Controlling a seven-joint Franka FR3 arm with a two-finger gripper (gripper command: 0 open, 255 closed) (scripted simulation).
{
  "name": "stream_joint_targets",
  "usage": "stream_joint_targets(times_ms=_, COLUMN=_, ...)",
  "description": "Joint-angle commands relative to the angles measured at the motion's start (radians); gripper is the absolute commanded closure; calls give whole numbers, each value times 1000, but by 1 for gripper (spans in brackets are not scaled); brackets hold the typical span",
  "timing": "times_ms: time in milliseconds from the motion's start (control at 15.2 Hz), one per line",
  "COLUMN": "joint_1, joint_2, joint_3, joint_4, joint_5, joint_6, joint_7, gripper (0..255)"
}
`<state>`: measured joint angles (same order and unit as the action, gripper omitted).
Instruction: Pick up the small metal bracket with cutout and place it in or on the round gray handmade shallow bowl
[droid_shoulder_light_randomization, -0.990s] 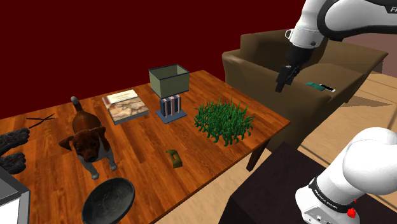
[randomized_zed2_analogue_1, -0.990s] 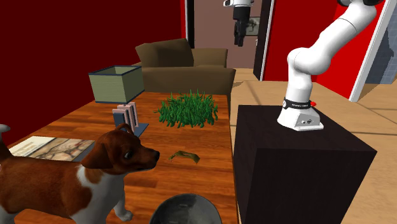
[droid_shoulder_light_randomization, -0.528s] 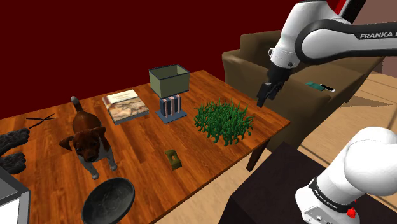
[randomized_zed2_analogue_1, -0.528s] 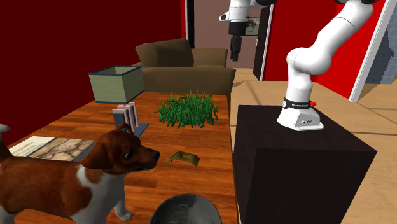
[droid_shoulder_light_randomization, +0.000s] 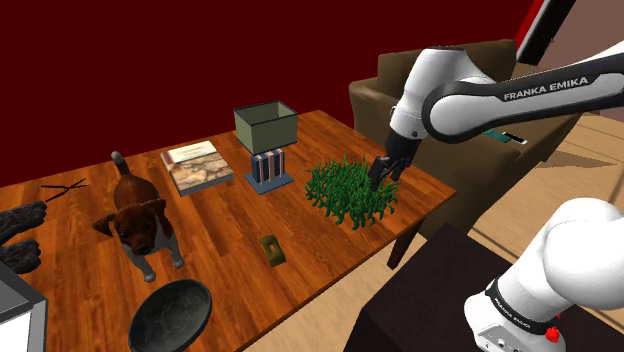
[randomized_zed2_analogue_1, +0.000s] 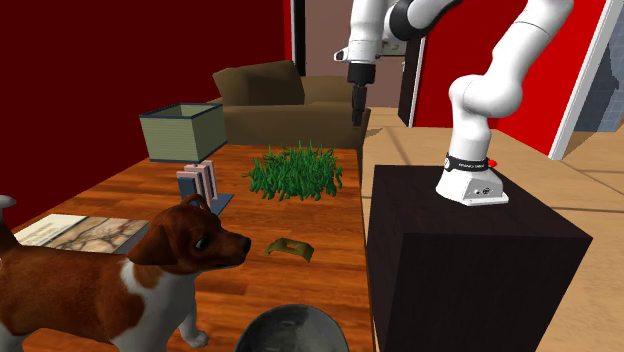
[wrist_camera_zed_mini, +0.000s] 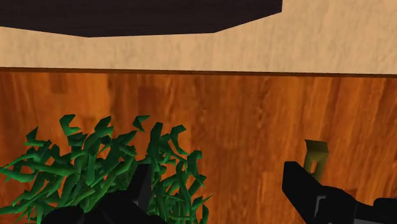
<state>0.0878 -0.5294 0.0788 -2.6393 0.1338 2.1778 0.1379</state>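
Over the grass (droid_shoulder_light_randomization: 350, 188) on the desk (droid_shoulder_light_randomization: 220, 215), end effector (droid_shoulder_light_randomization: 381, 170) spread wide, empty. Well apart, near the desk edge, bracket (droid_shoulder_light_randomization: 270, 249), lying flat, short of the bowl (droid_shoulder_light_randomization: 170, 315). Risks: snagging grass blades on approach; nudging the bracket off the edge.
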Motion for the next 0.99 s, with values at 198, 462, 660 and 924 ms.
stream_joint_targets(times_ms=198, joint_1=39, joint_2=165, joint_3=52, joint_4=8, joint_5=65, joint_6=189, joint_7=66, gripper=0)
stream_joint_targets(times_ms=462, joint_1=66, joint_2=312, joint_3=90, joint_4=43, joint_5=106, joint_6=326, joint_7=113, gripper=0)
stream_joint_targets(times_ms=660, joint_1=84, joint_2=428, joint_3=116, joint_4=86, joint_5=126, joint_6=421, joint_7=150, gripper=0)
stream_joint_targets(times_ms=924, joint_1=107, joint_2=585, joint_3=143, joint_4=164, joint_5=132, joint_6=530, joint_7=206, gripper=0)
